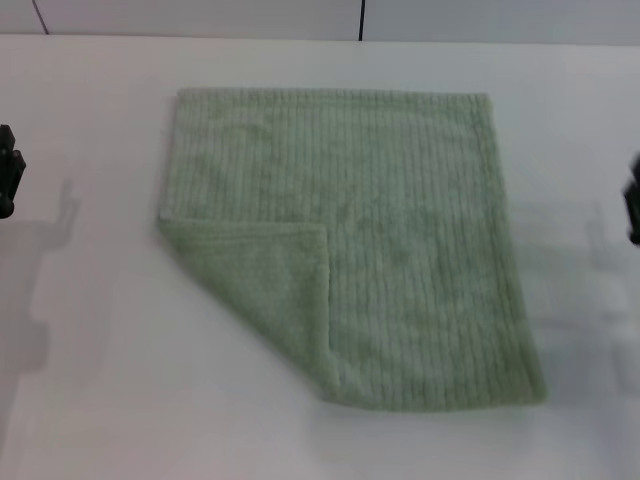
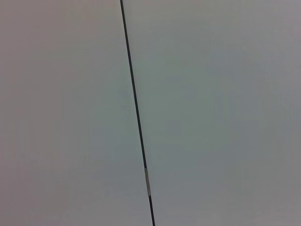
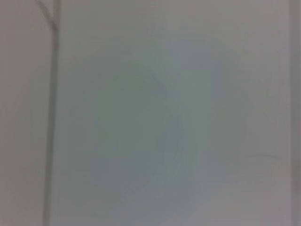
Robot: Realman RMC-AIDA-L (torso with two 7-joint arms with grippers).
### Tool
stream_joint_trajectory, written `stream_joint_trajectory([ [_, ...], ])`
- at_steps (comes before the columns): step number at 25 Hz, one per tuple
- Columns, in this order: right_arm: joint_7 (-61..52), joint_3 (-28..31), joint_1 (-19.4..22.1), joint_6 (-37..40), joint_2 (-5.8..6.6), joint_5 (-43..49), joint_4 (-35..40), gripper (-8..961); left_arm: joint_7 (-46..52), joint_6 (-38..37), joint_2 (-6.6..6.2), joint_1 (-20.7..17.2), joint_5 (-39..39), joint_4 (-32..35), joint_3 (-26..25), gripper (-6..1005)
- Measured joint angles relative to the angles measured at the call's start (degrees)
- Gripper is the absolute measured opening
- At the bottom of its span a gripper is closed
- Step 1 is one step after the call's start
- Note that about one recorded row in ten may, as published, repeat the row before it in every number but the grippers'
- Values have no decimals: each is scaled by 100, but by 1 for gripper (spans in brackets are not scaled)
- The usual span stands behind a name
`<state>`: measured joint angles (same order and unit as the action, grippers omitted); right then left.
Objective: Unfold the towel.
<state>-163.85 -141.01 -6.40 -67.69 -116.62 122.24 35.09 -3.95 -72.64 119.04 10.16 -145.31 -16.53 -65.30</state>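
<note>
The pale sage-green ribbed towel point(image 1: 400, 240) lies flat on the white table point(image 1: 90, 380) in the head view. Its near left corner is folded over onto the cloth as a triangular flap point(image 1: 275, 290). My left gripper point(image 1: 8, 172) shows only as a dark edge at the far left, well away from the towel. My right gripper point(image 1: 633, 200) shows only as a dark edge at the far right, also away from it. Neither wrist view shows the towel or any fingers.
A grey wall with dark panel seams point(image 1: 361, 18) runs behind the table's far edge. The left wrist view shows a plain surface with a thin dark seam point(image 2: 136, 108). The right wrist view shows a plain pale surface.
</note>
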Motion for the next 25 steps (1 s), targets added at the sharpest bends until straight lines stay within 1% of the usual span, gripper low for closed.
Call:
stream_joint_trajectory([
  [1, 199, 32, -55, 353, 114, 14, 337, 534, 0, 10, 0, 2, 0, 1, 0, 751],
  [2, 365, 85, -91, 668, 199, 15, 617, 515, 0, 12, -1, 2, 2, 1, 0, 751],
  [3, 552, 201, -117, 1101, 306, 12, 1069, 495, 0, 12, -1, 1, 1, 1, 0, 751],
  [5, 838, 539, -87, 2037, 433, 9, 1853, 456, 0, 13, -2, -6, 2, 1, 0, 751],
  [6, 1257, 1164, 15, 3399, 475, 7, 2726, 437, 0, 14, -3, -14, 4, 6, 0, 751],
  [7, 1257, 1164, 15, 3399, 475, 7, 2726, 417, 0, 14, -3, -14, 4, 6, 0, 751],
  [8, 1505, 1545, 69, 4140, 444, 8, 3148, 398, 0, 14, -3, -13, 4, 7, 0, 751],
  [10, 2010, 2370, 140, 5598, 222, 9, 3788, 359, 0, 14, -4, -8, 5, 11, 0, 751],
  [11, 2473, 3348, 102, 7249, -115, 26, 4247, 339, 0, 13, -4, 12, 2, 6, 0, 751],
  [12, 2473, 3348, 102, 7249, -115, 26, 4247, 295, 0, 13, -4, 12, 2, 6, 0, 751],
  [13, 2618, 4066, -100, 8539, -266, 27, 4459, 250, 0, 14, -4, 24, 4, -1, 0, 751],
  [14, 2618, 4066, -100, 8539, -266, 27, 4459, 206, 1, 14, -3, 39, 3, -12, 4, 751],
  [15, 2553, 4337, -257, 9090, -273, 37, 4502, 161, 14, 17, -4, 49, 7, -13, 16, 751],
  [16, 2073, 4708, -654, 9978, -228, 249, 4407, 117, 69, 24, -9, 73, 3, -12, 37, 751],
  [17, 2073, 4708, -654, 9978, -228, 249, 4407, 93, 69, 24, -9, 73, 3, -12, 37, 751],
  [20, 1287, 5289, -1353, 11095, -233, 960, 3982, 22, 121, 35, -11, 111, 1, 0, 54, 751],
  [21, 983, 5505, -1783, 11590, -236, 1325, 3629, -2, 173, 76, -10, 129, -6, -47, 117, 751],
  [22, 983, 5505, -1783, 11590, -236, 1325, 3629, -2, 173, 76, -10, 129, -6, -47, 117, 751],
  [24, 817, 5623, -2167, 11924, -227, 1517, 3233, -3, 195, 77, -14, 139, -11, -56, 160, 750],
  [25, 789, 5641, -2286, 11995, -220, 1564, 3107, -3, 198, 71, -13, 147, -27, -63, 194, 750],
])
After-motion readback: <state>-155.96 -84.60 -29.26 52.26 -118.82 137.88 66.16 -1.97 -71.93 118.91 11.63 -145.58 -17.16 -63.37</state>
